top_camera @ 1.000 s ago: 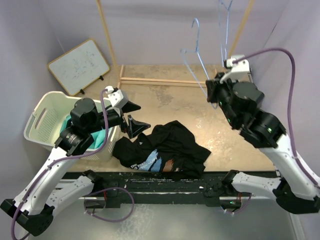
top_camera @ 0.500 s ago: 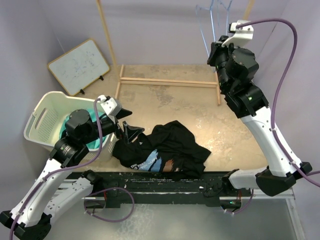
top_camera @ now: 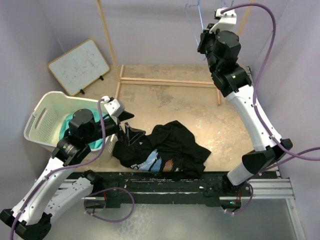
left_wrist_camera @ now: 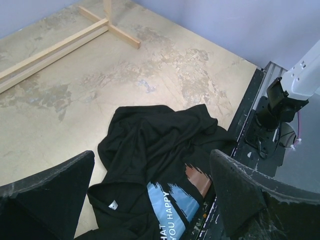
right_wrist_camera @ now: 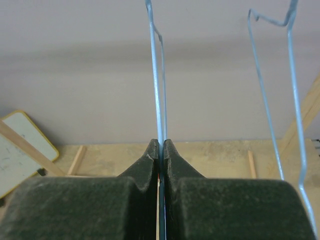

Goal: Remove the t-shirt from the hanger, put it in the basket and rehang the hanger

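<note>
lying just beside the wide-open, empty left gripper (top_camera: 133, 125) and well apart from the right gripper (right_wrist_camera: 161, 146) pinched on a wire hanger (right_wrist_camera: 156, 75), the black t-shirt (top_camera: 167, 150) is crumpled on a sandy table (top_camera: 170, 97) between purple walls (top_camera: 150, 30).

Even diffuse lighting, faint soft shadows on table (top_camera: 175, 100), overhead view sharp, right-wrist fingers (right_wrist_camera: 90, 205) soft-focused at 6 o'clock
</note>
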